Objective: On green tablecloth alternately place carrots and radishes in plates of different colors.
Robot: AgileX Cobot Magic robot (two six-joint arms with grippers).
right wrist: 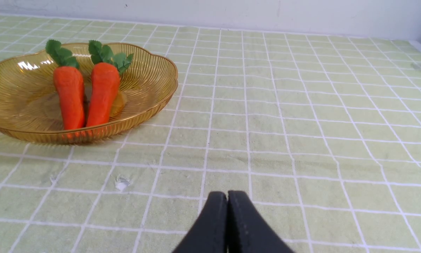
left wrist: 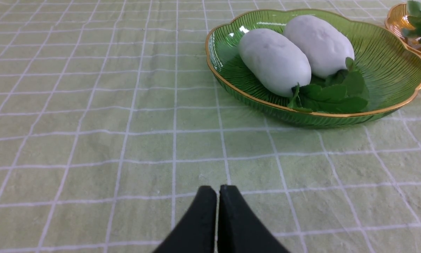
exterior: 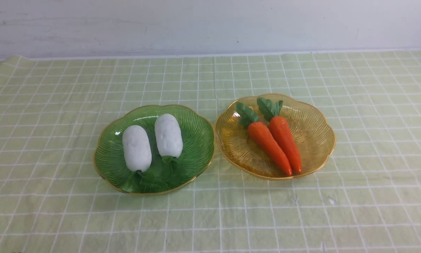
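Observation:
Two white radishes (exterior: 137, 148) (exterior: 168, 135) lie side by side in the green plate (exterior: 196, 123), leaf tufts toward me. Two orange carrots (exterior: 269, 143) (exterior: 285, 140) lie in the amber-yellow plate (exterior: 315, 123), green tops pointing away. Both plates rest on the green tablecloth (exterior: 56, 105). Neither arm shows in the front view. In the left wrist view my left gripper (left wrist: 218, 188) is shut and empty, low over the cloth short of the green plate (left wrist: 389, 52) with its radishes (left wrist: 273, 59) (left wrist: 319, 44). My right gripper (right wrist: 227, 194) is shut and empty, apart from the amber plate (right wrist: 150, 73) and carrots (right wrist: 70, 95) (right wrist: 103, 91).
A white wall (exterior: 210, 24) rises behind the table's far edge. Small white scuffs (right wrist: 122, 183) mark the cloth near the amber plate. The two plates stand almost rim to rim in the middle.

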